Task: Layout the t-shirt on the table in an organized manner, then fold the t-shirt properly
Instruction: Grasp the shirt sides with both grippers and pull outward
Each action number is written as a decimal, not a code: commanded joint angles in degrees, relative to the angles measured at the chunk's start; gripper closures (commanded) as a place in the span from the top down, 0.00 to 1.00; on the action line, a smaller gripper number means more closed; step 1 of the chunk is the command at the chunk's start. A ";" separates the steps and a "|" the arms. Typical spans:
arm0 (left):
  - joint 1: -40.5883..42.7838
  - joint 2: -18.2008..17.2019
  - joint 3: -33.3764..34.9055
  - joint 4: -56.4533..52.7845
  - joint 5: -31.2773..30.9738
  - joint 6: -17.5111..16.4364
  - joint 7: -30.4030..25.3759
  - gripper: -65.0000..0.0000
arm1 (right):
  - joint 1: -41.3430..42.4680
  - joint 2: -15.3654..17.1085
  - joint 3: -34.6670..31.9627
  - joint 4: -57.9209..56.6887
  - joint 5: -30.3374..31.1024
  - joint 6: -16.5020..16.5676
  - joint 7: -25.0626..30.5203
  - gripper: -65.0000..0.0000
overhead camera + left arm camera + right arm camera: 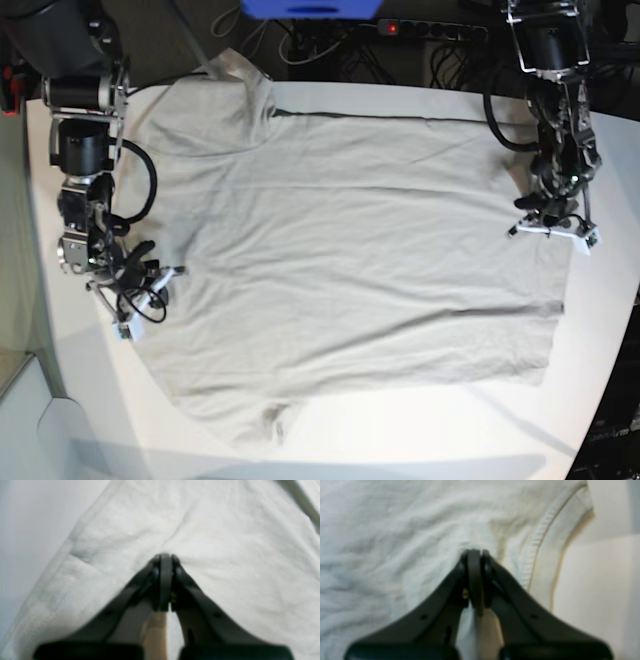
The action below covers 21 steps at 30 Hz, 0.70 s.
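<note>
Item 1, t-shirt (340,270): light grey-beige, spread mostly flat across the table (420,430), with 1 sleeve folded near the far edge and another small flap at the near edge; shallow wrinkles run across the body. The cloth lies directly under both grippers, extending ahead of and to either side of each. Item 2, left gripper (165,557): jaws pressed together, tips down on the fabric close to a side edge of the shirt, with bare table showing off to its left in the left wrist view. A faint crease radiates ahead from the tips, which suggests the fabric is pinned or nipped there, though the blur leaves it uncertain whether any cloth sits between the jaws. Item 3, right gripper (475,552): jaws likewise pressed together, tips on the shirt just beside a stitched hem (537,540) that runs to its right, with wrinkles gathering ahead of and left of the tips; whether it pinches cloth cannot be told. Placement note: the 2 grippers sit at opposite side edges of the garment, well apart, a likely arrangement for tensioning or smoothing the shirt so it lies squared before folding. Status, as judged: layout appears largely achieved; the folded sleeve and the remaining wrinkles look unfinished, and no fold of the body has been made.
</note>
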 commanded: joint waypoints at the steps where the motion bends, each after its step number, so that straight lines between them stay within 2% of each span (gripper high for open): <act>1: 0.87 -0.28 -0.01 -1.61 0.94 1.69 5.08 0.00 | 0.92 0.86 0.12 1.02 0.62 -0.43 0.98 0.02; 5: -0.89 -1.34 -0.01 -1.78 1.47 1.69 5.08 0.00 | -0.84 1.48 0.12 1.02 0.62 -0.43 0.72 0.02; 12: -3.79 -1.43 -0.01 -1.87 6.39 1.69 5.17 0.00 | -4.00 1.48 0.30 1.02 0.62 -0.43 1.07 0.02; 21: -4.23 -1.43 -0.01 -1.43 5.95 1.69 5.35 0.00 | -6.02 2.36 0.56 1.02 0.71 -0.43 0.98 0.02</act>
